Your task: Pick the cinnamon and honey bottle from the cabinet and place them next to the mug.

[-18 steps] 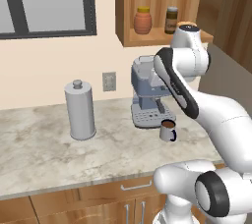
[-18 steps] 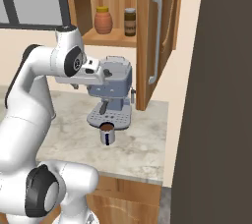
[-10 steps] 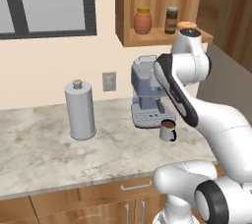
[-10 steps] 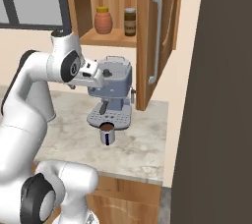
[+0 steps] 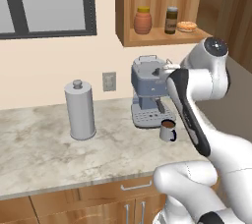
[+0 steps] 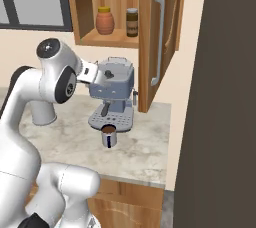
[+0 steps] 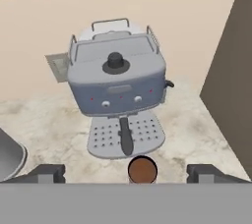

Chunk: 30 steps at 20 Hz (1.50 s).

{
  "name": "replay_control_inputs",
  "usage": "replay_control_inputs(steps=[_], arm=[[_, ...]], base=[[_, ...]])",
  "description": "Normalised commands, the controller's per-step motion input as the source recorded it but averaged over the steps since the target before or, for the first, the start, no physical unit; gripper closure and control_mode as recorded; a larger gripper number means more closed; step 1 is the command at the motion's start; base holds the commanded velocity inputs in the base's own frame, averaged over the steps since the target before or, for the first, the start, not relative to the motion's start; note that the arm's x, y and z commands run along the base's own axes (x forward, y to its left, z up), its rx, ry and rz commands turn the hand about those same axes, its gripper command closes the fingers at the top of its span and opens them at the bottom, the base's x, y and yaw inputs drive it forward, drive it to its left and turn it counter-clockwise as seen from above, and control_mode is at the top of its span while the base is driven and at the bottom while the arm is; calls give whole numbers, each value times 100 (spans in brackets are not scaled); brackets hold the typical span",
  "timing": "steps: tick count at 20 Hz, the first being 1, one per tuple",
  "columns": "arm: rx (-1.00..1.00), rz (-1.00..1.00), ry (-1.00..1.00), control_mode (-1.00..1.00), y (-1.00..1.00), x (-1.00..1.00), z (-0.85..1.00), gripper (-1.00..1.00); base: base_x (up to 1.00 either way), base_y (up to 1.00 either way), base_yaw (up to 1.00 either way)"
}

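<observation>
On the shelf of the open cabinet (image 5: 162,37) (image 6: 107,39) stand the honey bottle (image 5: 142,20) (image 6: 105,20) and, to its right, the cinnamon (image 5: 171,20) (image 6: 132,22). The mug (image 5: 168,130) (image 6: 109,136) (image 7: 142,170), full of dark liquid, stands on the counter in front of the coffee machine (image 5: 147,90) (image 6: 117,92) (image 7: 115,80). My gripper (image 7: 127,174) is open and holds nothing. It hangs above the mug, facing the machine, well below the shelf. The hand (image 6: 92,72) is level with the machine's top.
A flat round pastry (image 5: 187,25) lies right of the cinnamon. A tall grey canister (image 5: 80,110) (image 7: 10,156) stands left on the counter. The cabinet door (image 6: 157,37) hangs open beside the machine. A dark tall panel (image 6: 225,97) closes off the right.
The jaws have opened wide. The arm's upper joint has drawn back towards the base and dropped slightly. Jars, mug and machine have not moved.
</observation>
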Motion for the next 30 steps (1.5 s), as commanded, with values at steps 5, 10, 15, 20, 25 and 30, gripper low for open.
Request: replay_control_inputs(steps=[5,10,15,20,25,30], arm=[[8,-4,-1,-100,-35,-2,93,-100],[3,-5,-1,-100,-18,0,83,-100],[-4,-8,-1,-100,0,0,31,-100],[-12,-2,0,-100,-4,4,4,-100],[-2,0,-13,-100,-18,4,0,-100],[0,0,-5,-100,-24,4,5,-100]], base=[[0,0,0],[0,0,0],[0,0,0],[0,0,0],[0,0,0],[0,0,0]])
